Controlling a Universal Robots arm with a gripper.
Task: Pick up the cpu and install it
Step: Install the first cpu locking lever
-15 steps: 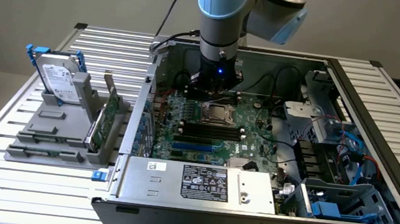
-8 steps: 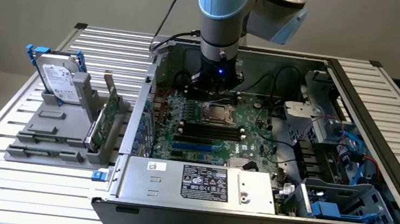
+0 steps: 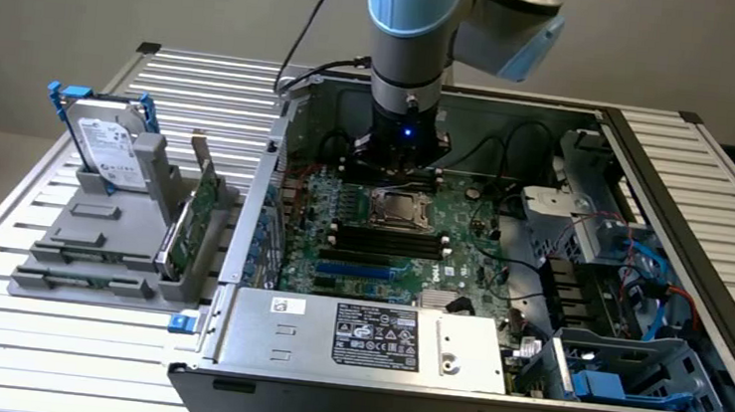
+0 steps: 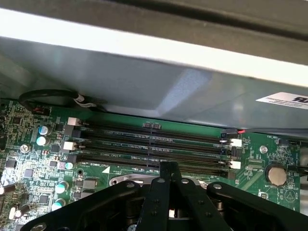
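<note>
I see a hard drive (image 3: 112, 152) upright in a grey holder (image 3: 98, 242) on the slatted bench (image 3: 22, 356), beside the open computer case (image 3: 486, 376).

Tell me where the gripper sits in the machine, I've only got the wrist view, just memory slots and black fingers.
Observer: The gripper hangs inside the open computer case, over the motherboard, just on the far side of the square metal-framed socket.
Operator: Anything standing outside the case?
Observer: A hard drive stands upright in a grey holder on the exterior view's left of the case.
Operator: Is that holder carrying anything else?
Observer: Yes, a green circuit card stands on edge in it, between the hard drive and the case wall.
</note>
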